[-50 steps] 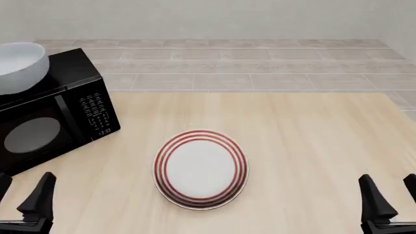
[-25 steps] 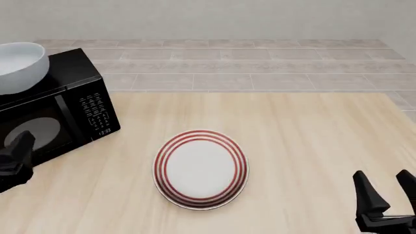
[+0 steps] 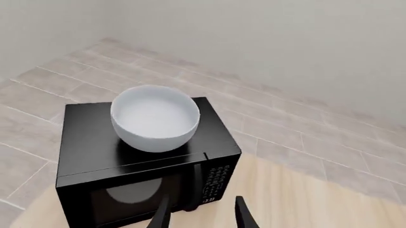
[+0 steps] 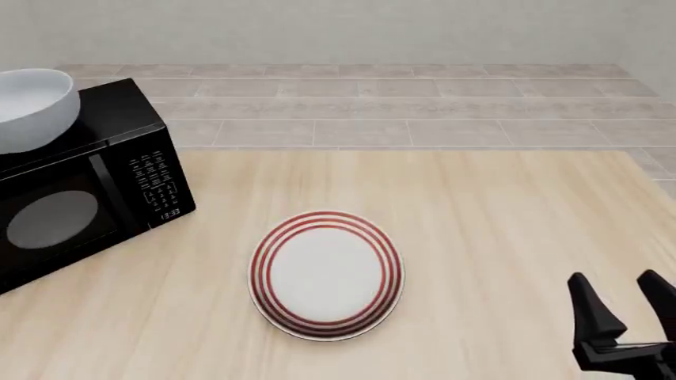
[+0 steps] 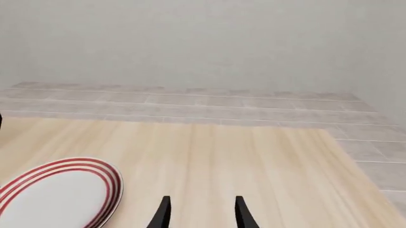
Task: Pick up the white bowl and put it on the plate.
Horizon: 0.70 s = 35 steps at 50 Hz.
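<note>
The white bowl [image 4: 30, 107] [image 3: 155, 117] sits upright on top of a black microwave [image 4: 85, 178] [image 3: 136, 164] at the table's far left. The plate [image 4: 325, 273] [image 5: 54, 194] with red rings lies flat at the middle of the table. In the left wrist view my left gripper [image 3: 199, 213] is open, looking down on the bowl from some distance, nothing between its fingers; it is out of the front view. My right gripper [image 4: 623, 305] [image 5: 199, 211] stands open at the near right of the table, well to the right of the plate, holding nothing.
The microwave stands angled on the table's left side with its door and keypad facing the plate. Bare light wood table [image 4: 507, 222] lies right of the plate. A tiled floor [image 4: 401, 111] and a pale wall lie beyond the table's far edge.
My left gripper has risen out of the front view from the near left by the microwave. The right gripper has shifted slightly left and up. Bowl and plate have not moved.
</note>
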### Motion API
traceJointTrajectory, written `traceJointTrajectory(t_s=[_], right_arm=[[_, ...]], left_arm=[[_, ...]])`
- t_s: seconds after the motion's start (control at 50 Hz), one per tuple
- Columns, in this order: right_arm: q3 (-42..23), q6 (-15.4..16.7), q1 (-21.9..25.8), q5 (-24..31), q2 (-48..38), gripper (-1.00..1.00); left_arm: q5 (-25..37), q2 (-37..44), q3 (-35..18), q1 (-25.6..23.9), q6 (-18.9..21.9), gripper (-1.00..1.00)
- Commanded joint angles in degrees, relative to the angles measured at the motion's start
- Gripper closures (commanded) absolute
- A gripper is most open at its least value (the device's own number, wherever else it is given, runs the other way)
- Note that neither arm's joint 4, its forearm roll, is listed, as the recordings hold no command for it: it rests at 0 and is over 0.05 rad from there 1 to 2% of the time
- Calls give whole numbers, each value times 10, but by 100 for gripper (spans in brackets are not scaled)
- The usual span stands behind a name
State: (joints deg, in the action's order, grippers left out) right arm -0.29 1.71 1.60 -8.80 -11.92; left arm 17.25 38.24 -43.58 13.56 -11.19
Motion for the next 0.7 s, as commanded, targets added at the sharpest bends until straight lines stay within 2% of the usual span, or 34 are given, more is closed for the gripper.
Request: traceJointTrajectory(t_s=[0.02, 0.18, 0.2, 0.24, 0.36, 0.44, 0.6, 0.64, 0.7], right_arm=[[2, -1, 7, -28, -27, -100], [3, -4, 10, -37, -39, -100], [3, -7, 12, -37, -38, -100], [3, -5, 13, -38, -39, -100], [2, -7, 16, -49, -52, -100], [3, -8, 20, -66, -74, -100], [2, -7, 24, -58, -65, -100], [3, -8, 25, -58, -66, -100], [3, -9, 28, -65, -76, -100]], left_arm=[[50, 83, -121, 34, -26, -100], [67, 128, -173, 58, -41, -100], [48, 131, -154, 65, -43, -100], [67, 156, -187, 75, -44, -100], [72, 190, -219, 99, -62, -100], [81, 230, -244, 114, -63, -100], [82, 270, -269, 133, -63, -100], [81, 272, -276, 160, -44, -100], [86, 291, -283, 152, -55, -100]])
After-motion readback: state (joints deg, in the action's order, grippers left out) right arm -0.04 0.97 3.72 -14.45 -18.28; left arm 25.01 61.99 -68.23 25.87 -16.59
